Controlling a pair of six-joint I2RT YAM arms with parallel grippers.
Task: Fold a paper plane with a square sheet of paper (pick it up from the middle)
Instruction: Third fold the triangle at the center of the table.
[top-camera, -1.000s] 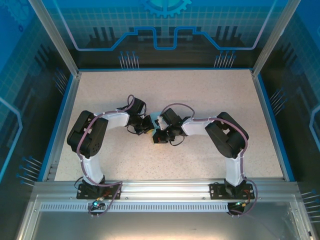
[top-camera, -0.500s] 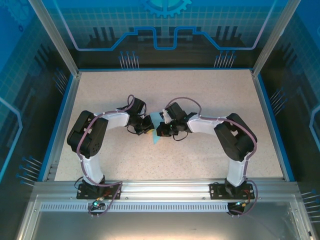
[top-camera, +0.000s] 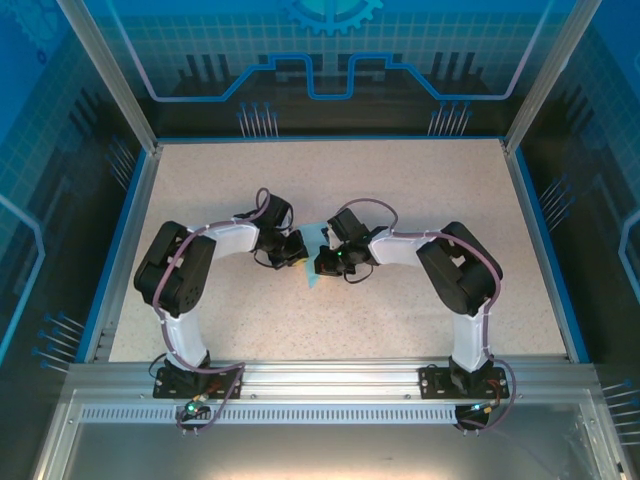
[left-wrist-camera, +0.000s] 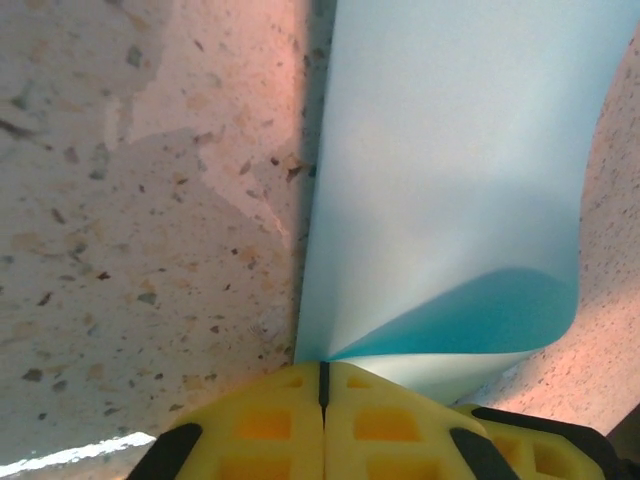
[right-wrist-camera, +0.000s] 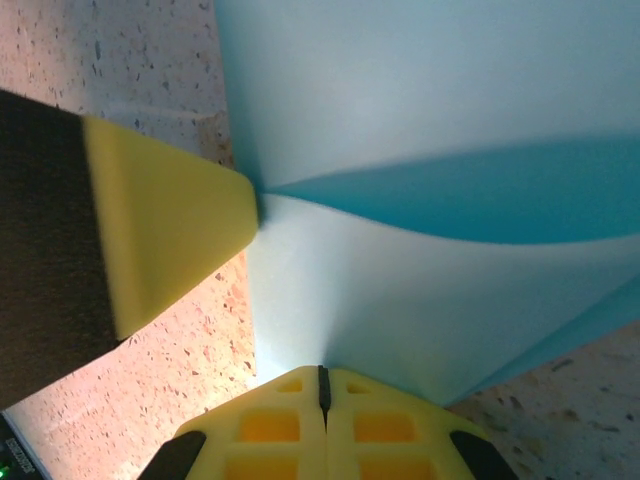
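- The sheet of paper (top-camera: 316, 235) lies at the middle of the tabletop (top-camera: 400, 190), between the two gripper heads, which are close together there; from the top camera only a pale-blue strip of it shows between them, narrowing to a point below.
- The left gripper (left-wrist-camera: 322, 372) has its yellow fingers pressed together, with only a thin seam between them. A corner of the sheet runs right into that seam, so it is clamped on the paper.
- In the left wrist view the sheet is plain pale cyan and unmarked, with a straight left edge against the speckled tabletop. Its right side curls over near the fingers, showing a deeper turquoise shaded inside.
- The right gripper (right-wrist-camera: 322, 378) is likewise closed, fingers meeting on the near edge of the sheet.
- In the right wrist view the paper rises away from the fingers in smooth, uncreased surfaces. A darker turquoise wedge narrows leftward to a point.
- At that point the tip of a yellow finger (right-wrist-camera: 170, 220) of the left gripper touches the sheet.
- The paper is lifted and bowed here rather than flat.
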